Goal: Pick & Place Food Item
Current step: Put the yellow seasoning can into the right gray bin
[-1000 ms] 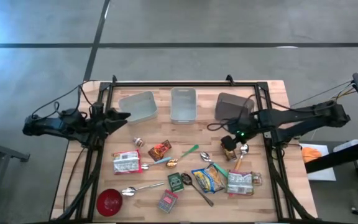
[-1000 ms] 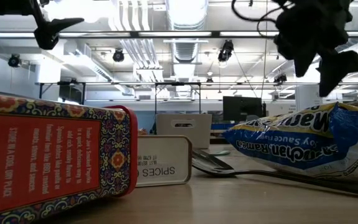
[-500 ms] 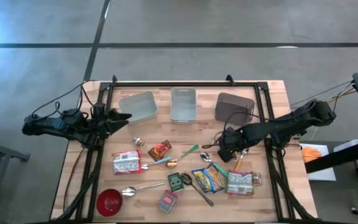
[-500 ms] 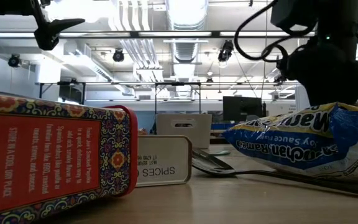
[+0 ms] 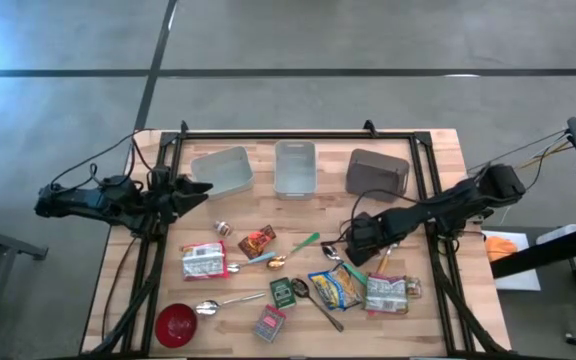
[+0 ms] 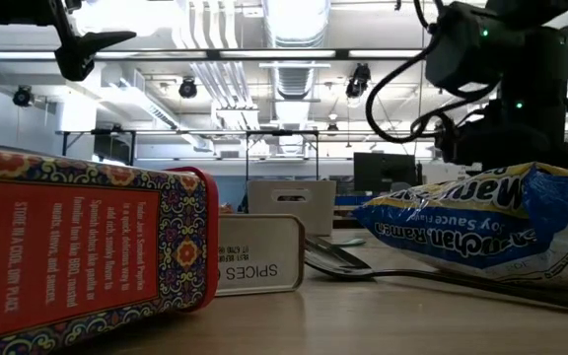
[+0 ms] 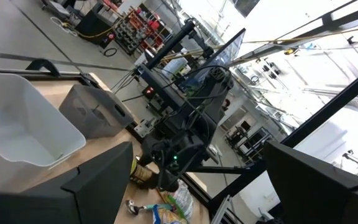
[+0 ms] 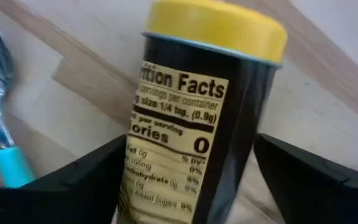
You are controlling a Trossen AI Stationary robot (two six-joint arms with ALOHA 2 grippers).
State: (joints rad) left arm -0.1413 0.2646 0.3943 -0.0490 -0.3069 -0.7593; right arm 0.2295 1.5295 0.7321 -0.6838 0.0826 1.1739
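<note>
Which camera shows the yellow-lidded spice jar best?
The right wrist view: the spice jar fills it, between the right hand's fingers. From above, the arm covers it; the left wrist view shows a distant glimpse; the low view shows none.

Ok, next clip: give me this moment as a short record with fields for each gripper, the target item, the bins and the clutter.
right gripper: low over the table's middle right, fingers either side of the dark spice jar with a yellow lid, not yet clamped on it
left gripper: open, waiting at the table's left edge
target item: the jar lies on its side beside a blue-handled spoon
bins: two clear plastic tubs and a grey tub along the far edge
clutter: red bowl, ramen packets, spoons
</note>
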